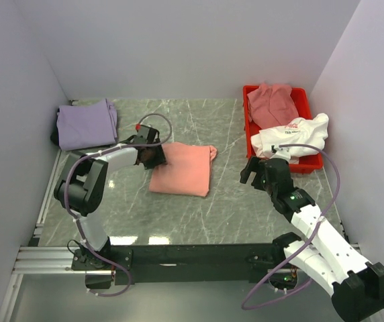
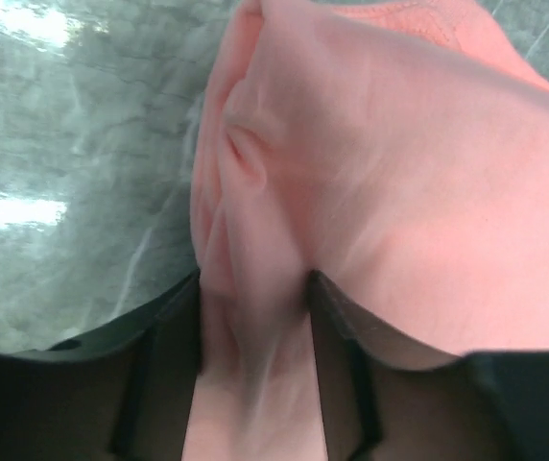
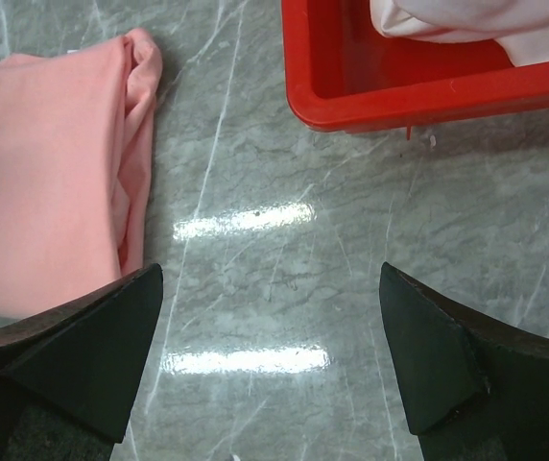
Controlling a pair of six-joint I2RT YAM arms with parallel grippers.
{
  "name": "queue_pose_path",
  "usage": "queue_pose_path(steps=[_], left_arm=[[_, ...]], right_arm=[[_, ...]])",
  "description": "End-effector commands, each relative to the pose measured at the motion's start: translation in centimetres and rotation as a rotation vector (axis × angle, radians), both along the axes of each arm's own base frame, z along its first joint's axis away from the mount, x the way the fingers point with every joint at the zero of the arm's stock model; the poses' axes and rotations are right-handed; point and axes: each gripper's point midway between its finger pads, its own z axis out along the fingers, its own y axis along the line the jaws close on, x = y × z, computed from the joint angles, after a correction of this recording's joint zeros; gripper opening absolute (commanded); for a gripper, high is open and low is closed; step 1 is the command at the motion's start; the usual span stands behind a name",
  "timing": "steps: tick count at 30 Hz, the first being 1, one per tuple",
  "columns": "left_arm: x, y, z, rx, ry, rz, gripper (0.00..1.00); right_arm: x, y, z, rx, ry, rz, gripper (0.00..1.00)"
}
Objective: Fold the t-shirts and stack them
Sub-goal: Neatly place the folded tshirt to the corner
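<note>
The salmon-pink t-shirt (image 1: 182, 171) lies folded in the middle of the counter (image 1: 212, 215). The left gripper (image 1: 153, 155) is at its left edge. In the left wrist view its jaws are closing on both sides of a raised ridge of the cloth, but do not hold the shirt yet. The right gripper (image 1: 256, 169) hangs over bare counter between this shirt and the red bin (image 1: 246, 121), with its jaws wide open and empty.

The risk, I think, is in how much cloth is pinched. If the jaws hold only the top layer, a lift or a pull can open the fold. If the grip is shallow, the soft cloth can slip out. A sideways drag can also wrinkle the shirt on the smooth counter.

Only the left wrist view shows the ridge between the jaws; from above, the arm hides it. Only the top view shows the lavender t-shirt (image 1: 84, 124) at the far left, well apart, and the dusty rose t-shirt (image 1: 272, 104) in the bin; the white t-shirt (image 1: 293, 134) there also shows in the right wrist view. The right wrist view shows the rolled right edge of the salmon shirt.
</note>
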Motion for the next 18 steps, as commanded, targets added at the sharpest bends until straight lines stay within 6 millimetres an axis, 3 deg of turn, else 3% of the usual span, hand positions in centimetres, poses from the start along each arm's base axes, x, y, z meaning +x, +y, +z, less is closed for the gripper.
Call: queue_pose_path(steps=[1, 2, 10, 11, 12, 14, 18], left_arm=[[-2.6, 0.3, -3.0, 0.143, 0.113, 0.001, 0.48], [-2.7, 0.3, -3.2, 0.161, 0.118, 0.004, 0.41], [-2.2, 0.3, -1.6, 0.286, 0.067, 0.050, 0.15], [-1.4, 1.0, -0.8, 0.325, 0.040, 0.084, 0.04], [-1.0, 1.5, -0.4, 0.350, 0.028, 0.099, 0.01], [-0.1, 2.2, 0.2, 0.405, 0.005, 0.117, 0.01], [3.5, 3.7, 3.4, 0.513, -0.084, 0.151, 0.01]], right_arm=[[0.8, -0.3, 1.6, 0.014, -0.066, -0.023, 1.00], [0.9, -0.3, 1.7, 0.014, -0.064, -0.023, 1.00], [0.8, 0.4, 1.5, 0.026, -0.053, 0.013, 1.00], [0.8, 0.4, 1.5, 0.026, -0.052, 0.015, 1.00], [0.8, 0.5, 1.5, 0.026, -0.052, 0.022, 1.00], [0.8, 0.6, 1.5, 0.026, -0.053, 0.028, 1.00], [0.9, 0.7, 1.7, 0.024, -0.050, 0.034, 1.00]])
